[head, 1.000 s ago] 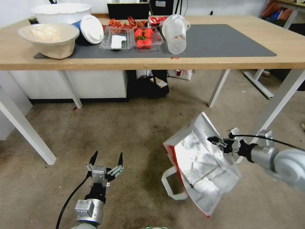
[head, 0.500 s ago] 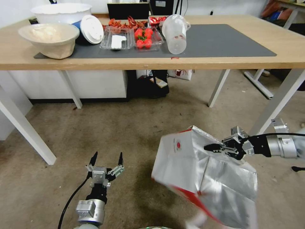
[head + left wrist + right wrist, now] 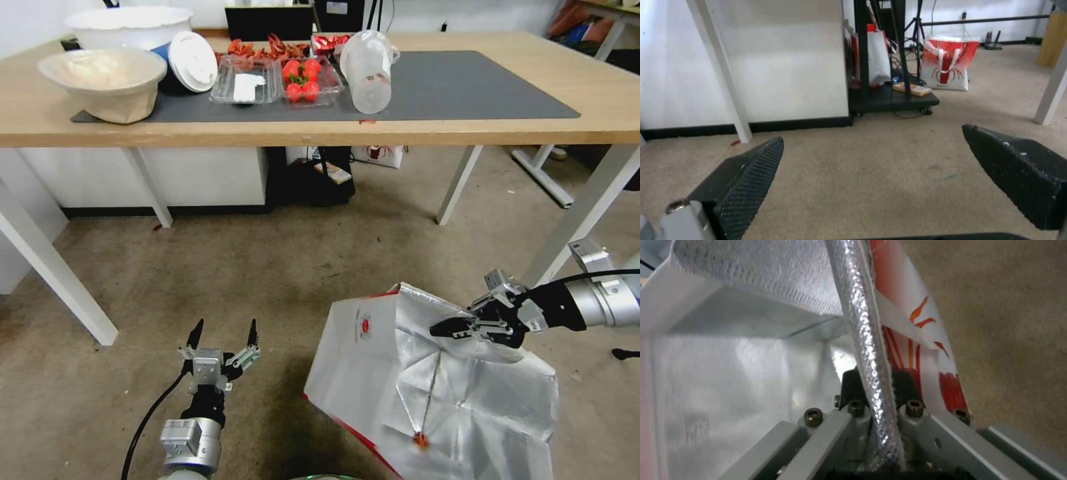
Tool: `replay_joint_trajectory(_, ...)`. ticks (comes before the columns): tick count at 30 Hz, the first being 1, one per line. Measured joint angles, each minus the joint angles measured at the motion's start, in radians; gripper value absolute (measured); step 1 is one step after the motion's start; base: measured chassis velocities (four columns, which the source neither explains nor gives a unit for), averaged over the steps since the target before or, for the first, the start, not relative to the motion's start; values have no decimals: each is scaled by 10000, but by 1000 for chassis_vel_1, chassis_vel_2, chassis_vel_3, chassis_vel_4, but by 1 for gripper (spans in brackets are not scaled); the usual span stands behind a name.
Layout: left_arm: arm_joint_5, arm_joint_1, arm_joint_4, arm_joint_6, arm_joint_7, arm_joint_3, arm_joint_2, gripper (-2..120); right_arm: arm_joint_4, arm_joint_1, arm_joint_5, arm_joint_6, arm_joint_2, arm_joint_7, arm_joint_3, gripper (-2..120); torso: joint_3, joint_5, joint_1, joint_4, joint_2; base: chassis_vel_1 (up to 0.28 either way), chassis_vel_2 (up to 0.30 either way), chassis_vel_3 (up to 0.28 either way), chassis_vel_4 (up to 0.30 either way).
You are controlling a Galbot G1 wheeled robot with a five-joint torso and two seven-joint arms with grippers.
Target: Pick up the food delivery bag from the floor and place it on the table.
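Observation:
The food delivery bag hangs tilted over the floor at the lower right, its white side with a small red logo facing me and crumpled silver foil spreading to the right. My right gripper is shut on the bag's upper foil rim. In the right wrist view, the foil edge of the bag is pinched in that gripper. The bag's lower end runs past the picture's bottom edge. My left gripper is open low on the left, over bare floor. The table stands beyond.
On the table's left half and grey mat sit bowls, a tomato tray and a plastic jug. White table legs rise just behind the bag. A black cart and a red-white bag stand under the table.
The right gripper has pulled the bag up by its rim and turned it: first its foil inside faced me, now its white logo side. The gripper has risen. The left arm stayed still.

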Motion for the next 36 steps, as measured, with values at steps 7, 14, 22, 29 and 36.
replay_joint_trajectory(7,-18,1,-72,43,-16,12,-62,100,26,-15,21,-97,248,-158,-62,0,0,0,0,0,0,0,0,0,0)
replay_joint_trajectory(14,-18,3,-138,31,-75,6,-127,100,47,-18,-25,-164,557,-199,-201,0,0,1,0,0,0,0,0,0,0)
replay_joint_trajectory(22,-57,-17,-145,119,-135,35,-151,100,50,-13,-69,-181,676,-209,-256,0,0,0,0,0,0,0,0,0,0)
replay_joint_trajectory(29,-188,2,-187,240,-222,138,-169,100,64,-19,-174,-181,787,-181,-308,0,86,0,6,-1,114,0,0,0,0)
replay_joint_trajectory(36,-218,-28,-216,264,-240,134,-156,100,240,-28,-176,-217,764,-93,-313,0,343,1,15,-1,377,0,0,0,0)
